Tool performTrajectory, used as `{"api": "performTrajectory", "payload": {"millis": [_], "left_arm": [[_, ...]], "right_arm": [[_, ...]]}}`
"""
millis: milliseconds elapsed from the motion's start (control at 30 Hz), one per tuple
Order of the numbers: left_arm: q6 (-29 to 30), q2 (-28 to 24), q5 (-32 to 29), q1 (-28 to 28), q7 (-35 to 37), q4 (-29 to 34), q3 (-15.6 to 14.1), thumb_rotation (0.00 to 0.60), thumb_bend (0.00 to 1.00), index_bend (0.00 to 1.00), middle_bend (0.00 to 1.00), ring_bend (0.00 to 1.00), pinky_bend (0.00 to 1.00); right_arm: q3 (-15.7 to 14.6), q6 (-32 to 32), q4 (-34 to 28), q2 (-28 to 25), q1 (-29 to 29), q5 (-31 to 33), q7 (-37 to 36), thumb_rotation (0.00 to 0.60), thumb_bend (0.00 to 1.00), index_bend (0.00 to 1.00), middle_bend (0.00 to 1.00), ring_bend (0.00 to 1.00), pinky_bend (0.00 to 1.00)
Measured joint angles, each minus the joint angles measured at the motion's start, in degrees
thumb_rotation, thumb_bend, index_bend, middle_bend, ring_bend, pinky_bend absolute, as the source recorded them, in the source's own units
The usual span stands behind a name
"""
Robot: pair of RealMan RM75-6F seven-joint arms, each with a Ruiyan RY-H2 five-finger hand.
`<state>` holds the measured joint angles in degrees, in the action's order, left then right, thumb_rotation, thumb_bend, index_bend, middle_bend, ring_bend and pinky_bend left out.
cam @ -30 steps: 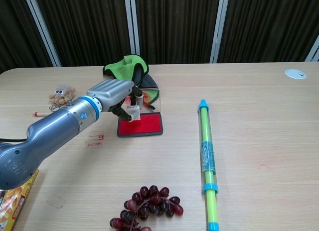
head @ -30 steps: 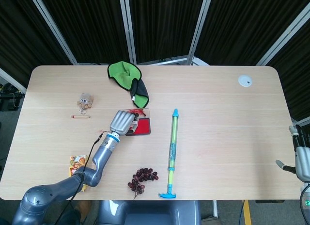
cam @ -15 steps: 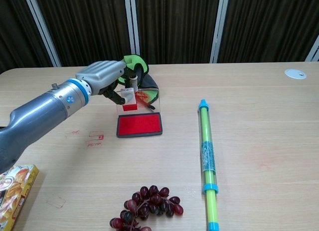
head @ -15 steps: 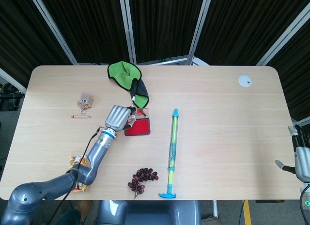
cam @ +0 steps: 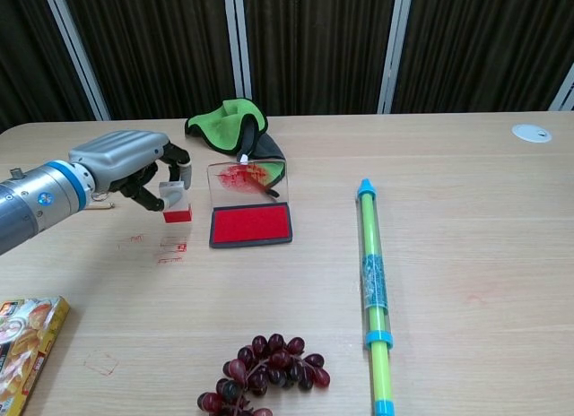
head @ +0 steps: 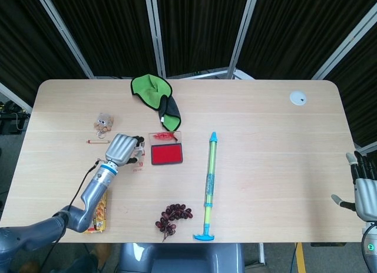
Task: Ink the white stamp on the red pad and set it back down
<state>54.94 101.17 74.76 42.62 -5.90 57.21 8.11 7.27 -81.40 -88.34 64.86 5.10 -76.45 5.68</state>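
My left hand (cam: 126,165) (head: 122,149) grips the white stamp (cam: 176,199), whose bottom face is red with ink. The stamp hangs just above the table, left of the red pad (cam: 252,224) (head: 166,153) and over some faint red stamp marks (cam: 170,249). The pad lies open in its black tray, with its clear lid (cam: 247,177) tilted up behind it. In the head view the stamp is mostly hidden by the fingers. My right hand (head: 366,190) sits off the table's right edge, fingers apart and holding nothing.
A green cloth (head: 154,94) lies behind the pad. A green and blue tube (cam: 371,277) lies right of the pad and a bunch of grapes (cam: 263,371) is at the front. A small toy (head: 104,122), a pencil (head: 98,142) and a snack pack (cam: 27,341) are on the left.
My left hand has lifted the stamp off the red pad and carried it left, away from the pad, down toward the table. The right hand has barely moved.
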Motion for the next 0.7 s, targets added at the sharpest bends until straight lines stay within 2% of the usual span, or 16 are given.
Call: {"api": "performTrajectory", "payload": {"millis": [233,467,533,700], "left_arm": [[-0.51,1.21,0.68,-1.61,2.57,-4.02,-1.84,0.600,0.47,0.53,0.55,0.80,0.86],[-0.72,3.74,1.98,-1.79,4.58,-7.68,-2.32,0.600,0.46,0.51,0.53,0.80,0.86],[-0.56,4.16,2.32,-1.78,4.81,-8.37,-2.35,0.600,0.43,0.49,0.50,0.80,0.86],[0.07,4.90,3.02,-1.96,5.01,-9.49,-2.38,0.600,0.22,0.37,0.33,0.79,0.85]], "right_arm": [[0.00,0.38,0.02,0.28,0.34,0.04,0.55,0.600,0.00,0.00,0.00,0.00,0.00],[0.05,0.55,0.29,0.36,0.38,0.41,0.69,0.600,0.00,0.00,0.00,0.00,0.00],[0.02,0.59,0.39,0.40,0.38,0.45,0.72,0.600,0.00,0.00,0.00,0.00,0.00],[0.05,0.53,0.47,0.43,0.35,0.52,0.67,0.600,0.00,0.00,0.00,0.00,0.00]]}}
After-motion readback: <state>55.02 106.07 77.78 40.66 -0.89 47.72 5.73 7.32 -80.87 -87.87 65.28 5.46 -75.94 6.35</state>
